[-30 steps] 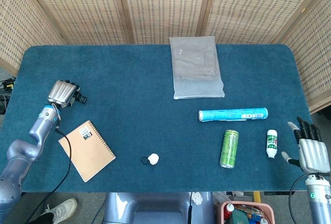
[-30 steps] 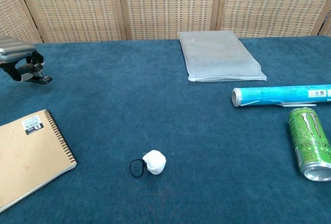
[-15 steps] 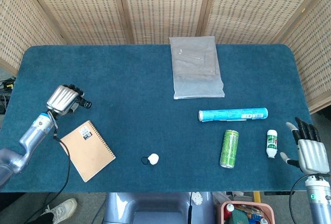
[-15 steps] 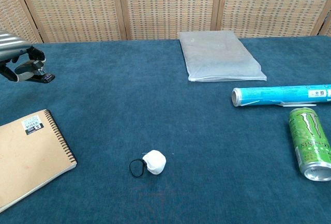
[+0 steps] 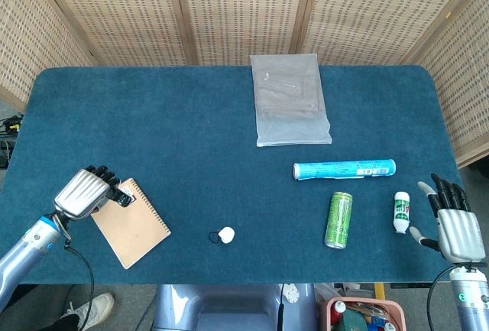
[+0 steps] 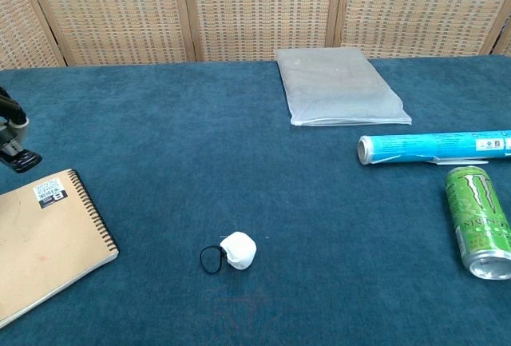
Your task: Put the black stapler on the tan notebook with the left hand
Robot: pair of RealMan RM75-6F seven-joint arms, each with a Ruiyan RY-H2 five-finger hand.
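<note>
The left robot hand (image 5: 85,191) is coming up and toward the robot, fingers clamped on the stapler (image 6: 16,157), which is now hanging just over the notebook's (image 5: 134,224) far corner. Lowering and release are probably next. The right robot hand (image 5: 451,220) is idling, fingers apart, off the surface (image 5: 191,132).

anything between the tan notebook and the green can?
Yes: in the head view, a small white wad with a black loop lies on the blue cloth between the tan spiral notebook and the green drink can. Otherwise bare cloth.
</note>
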